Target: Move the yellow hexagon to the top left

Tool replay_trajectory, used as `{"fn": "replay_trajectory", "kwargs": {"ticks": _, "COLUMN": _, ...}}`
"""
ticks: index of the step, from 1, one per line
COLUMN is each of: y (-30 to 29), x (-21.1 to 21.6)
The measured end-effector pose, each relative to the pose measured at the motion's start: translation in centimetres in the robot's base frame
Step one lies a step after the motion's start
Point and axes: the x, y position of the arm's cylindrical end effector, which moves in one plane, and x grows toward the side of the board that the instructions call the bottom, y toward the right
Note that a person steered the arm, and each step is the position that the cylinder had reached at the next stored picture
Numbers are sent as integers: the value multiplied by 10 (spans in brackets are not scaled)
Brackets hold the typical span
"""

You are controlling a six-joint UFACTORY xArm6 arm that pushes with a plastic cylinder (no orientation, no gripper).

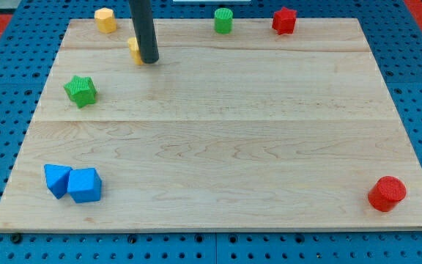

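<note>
The yellow hexagon (105,20) sits at the top left edge of the wooden board (218,147). My tip (149,60) rests on the board below and to the right of it, apart from it. A second yellow block (133,49), mostly hidden behind the rod, touches the tip's left side; its shape cannot be made out.
A green star (80,90) lies at the left. A green cylinder (223,20) and a red star (284,20) sit along the top edge. Two blue blocks (57,180) (85,185) touch at the bottom left. A red cylinder (387,193) is at the bottom right.
</note>
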Motion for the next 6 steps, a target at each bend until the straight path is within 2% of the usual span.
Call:
{"fn": "replay_trajectory", "kwargs": {"ticks": 3, "y": -16, "x": -91}}
{"fn": "replay_trajectory", "kwargs": {"ticks": 5, "y": -24, "x": -101}}
{"fn": "replay_trajectory", "kwargs": {"ticks": 6, "y": -52, "x": -98}}
